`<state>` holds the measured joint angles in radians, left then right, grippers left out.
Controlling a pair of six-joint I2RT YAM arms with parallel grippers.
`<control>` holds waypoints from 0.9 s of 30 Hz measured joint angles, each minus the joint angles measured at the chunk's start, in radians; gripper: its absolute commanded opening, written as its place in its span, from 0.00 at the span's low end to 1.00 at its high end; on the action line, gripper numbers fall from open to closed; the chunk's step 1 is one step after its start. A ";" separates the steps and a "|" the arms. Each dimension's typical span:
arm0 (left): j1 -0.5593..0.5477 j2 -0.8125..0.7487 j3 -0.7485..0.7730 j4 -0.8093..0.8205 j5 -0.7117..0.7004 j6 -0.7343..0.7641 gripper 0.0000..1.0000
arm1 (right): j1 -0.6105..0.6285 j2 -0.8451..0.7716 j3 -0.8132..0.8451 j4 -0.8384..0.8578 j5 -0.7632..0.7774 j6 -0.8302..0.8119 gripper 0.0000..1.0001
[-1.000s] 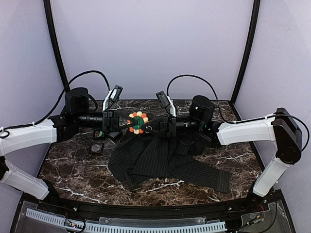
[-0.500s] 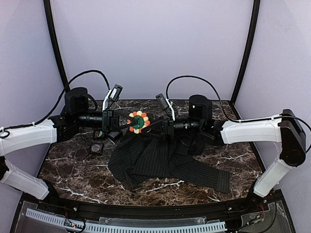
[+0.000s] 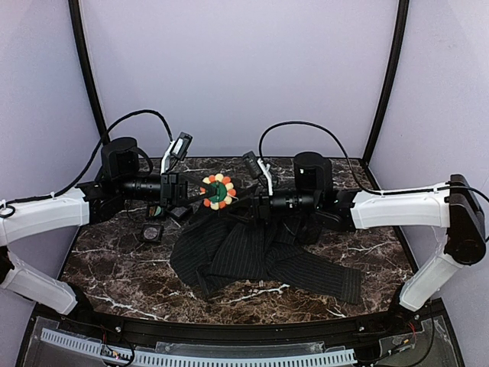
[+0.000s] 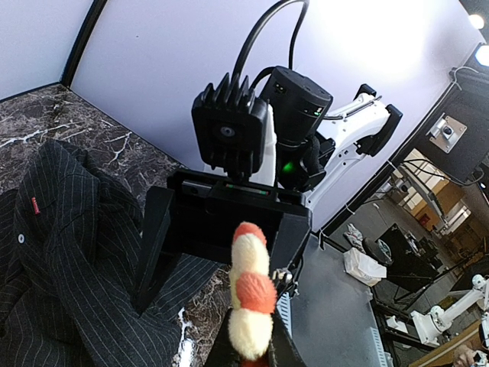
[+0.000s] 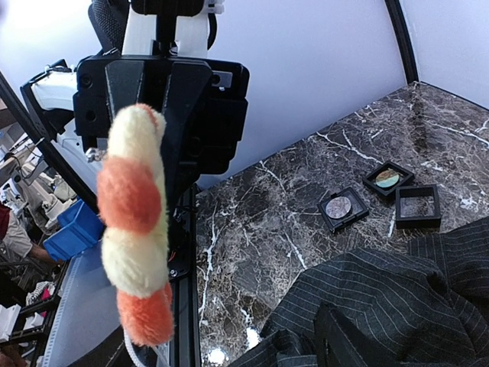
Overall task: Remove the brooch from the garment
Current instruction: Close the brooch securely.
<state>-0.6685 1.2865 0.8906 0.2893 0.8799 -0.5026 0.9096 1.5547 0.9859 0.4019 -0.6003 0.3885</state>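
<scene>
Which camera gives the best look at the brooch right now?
Top external: the brooch faces it, with the green centre and whole bead ring visible. Both wrist views see it edge-on, showing only a strip of orange and cream beads.

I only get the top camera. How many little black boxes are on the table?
Observer: Three boxes, close together on the table. The right wrist camera shows them all.
Operator: Is the right gripper squeezing the brooch?
Observer: No. From the left wrist camera, its jaws stand apart.
Operator: Anything odd on the garment?
Observer: A tiny red bit on the cloth, seen from the left wrist.
</scene>
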 measured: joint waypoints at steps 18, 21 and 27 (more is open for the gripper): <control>0.000 0.004 0.000 0.004 0.005 -0.004 0.01 | 0.017 0.033 0.047 0.017 -0.047 0.003 0.55; 0.000 0.004 0.000 0.005 0.007 -0.004 0.01 | 0.017 0.033 0.047 0.032 -0.063 0.017 0.54; 0.000 0.004 0.000 0.011 0.020 -0.004 0.01 | 0.017 0.033 0.047 0.071 -0.091 0.042 0.50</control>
<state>-0.6685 1.2903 0.8906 0.3000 0.8997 -0.5068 0.9264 1.5875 1.0332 0.4728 -0.6914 0.4301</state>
